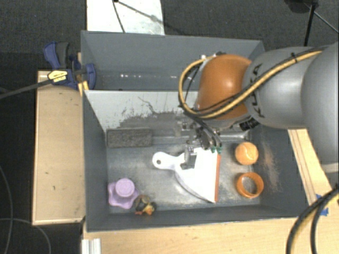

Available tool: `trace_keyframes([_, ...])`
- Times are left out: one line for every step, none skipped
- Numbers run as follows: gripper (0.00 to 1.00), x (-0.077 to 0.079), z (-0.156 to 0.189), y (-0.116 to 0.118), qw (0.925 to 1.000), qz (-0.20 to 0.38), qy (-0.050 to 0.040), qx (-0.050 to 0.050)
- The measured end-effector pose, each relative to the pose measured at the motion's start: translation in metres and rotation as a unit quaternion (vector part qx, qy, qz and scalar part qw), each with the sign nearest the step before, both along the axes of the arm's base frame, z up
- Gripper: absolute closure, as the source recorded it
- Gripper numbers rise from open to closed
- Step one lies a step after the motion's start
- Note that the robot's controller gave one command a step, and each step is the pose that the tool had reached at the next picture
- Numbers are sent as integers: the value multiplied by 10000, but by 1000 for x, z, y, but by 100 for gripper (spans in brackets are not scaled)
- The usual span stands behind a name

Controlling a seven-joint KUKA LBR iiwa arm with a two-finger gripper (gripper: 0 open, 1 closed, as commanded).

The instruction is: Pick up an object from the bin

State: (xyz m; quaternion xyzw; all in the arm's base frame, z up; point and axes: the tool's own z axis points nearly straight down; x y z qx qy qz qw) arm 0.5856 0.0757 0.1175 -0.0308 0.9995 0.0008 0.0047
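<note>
white dustpan (200, 180) with an orange strip along its right edge lies flat on the floor of the bin (159, 57), right of the middle, its short handle pointing left. nearest of all, by the front wall at the left, sits a purple knob-shaped piece (123, 192), and just beside it on its right a small dark and orange toy (144, 207). over on the right, near the dustpan's orange edge but apart from it, lies an orange ring (249, 184), and a little farther back an orange ball (246, 153). the gripper (198, 151) is down at the dustpan's far end, about where handle meets pan, under the arm's orange wrist cover (225, 86); whether it is spread or closed on the pan i cannot tell. farther back on the left a grey block (129, 138) lies along the foot of the rear wall.
</note>
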Motion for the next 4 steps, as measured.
trace_keyframes([0, -15, -38, -4, 9998, -195, 34, -5])
trace_keyframes([100, -14, -47, 3, 9936, -1133, 29, 3])
trace_keyframes([100, -14, -47, 3, 9935, -1137, 29, 4])
trace_keyframes([100, -10, -8, 4, 9938, -1107, 60, -2])
